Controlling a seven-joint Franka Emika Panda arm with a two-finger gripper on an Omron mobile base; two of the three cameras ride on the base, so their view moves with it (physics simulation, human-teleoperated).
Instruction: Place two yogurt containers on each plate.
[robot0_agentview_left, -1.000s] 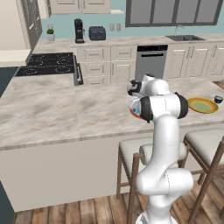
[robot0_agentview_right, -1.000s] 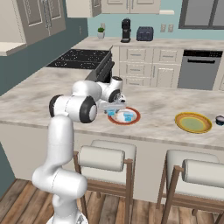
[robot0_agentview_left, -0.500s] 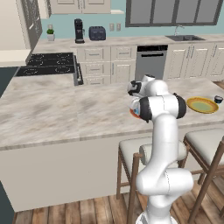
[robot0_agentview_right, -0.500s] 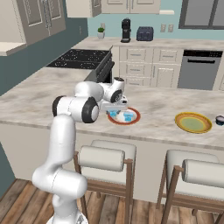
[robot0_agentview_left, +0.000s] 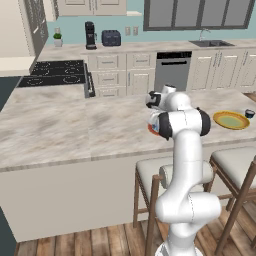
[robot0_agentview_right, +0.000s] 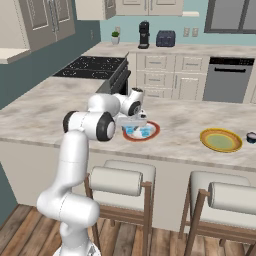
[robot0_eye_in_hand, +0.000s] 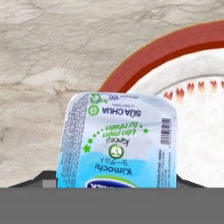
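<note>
The marble counter (robot0_agentview_right: 60, 112) carries 2 plates, a red-rimmed white one (robot0_agentview_right: 154, 131) and a yellow one (robot0_agentview_right: 220, 140), well apart.

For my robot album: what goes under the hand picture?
Pale blue yogurt cup between the finger tips, over the red-rimmed white plate on the marble counter.

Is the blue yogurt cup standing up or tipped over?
Standing up. In the hand view the blue yogurt cup shows its printed lid facing the camera, at the red-rimmed plate edge.
</note>
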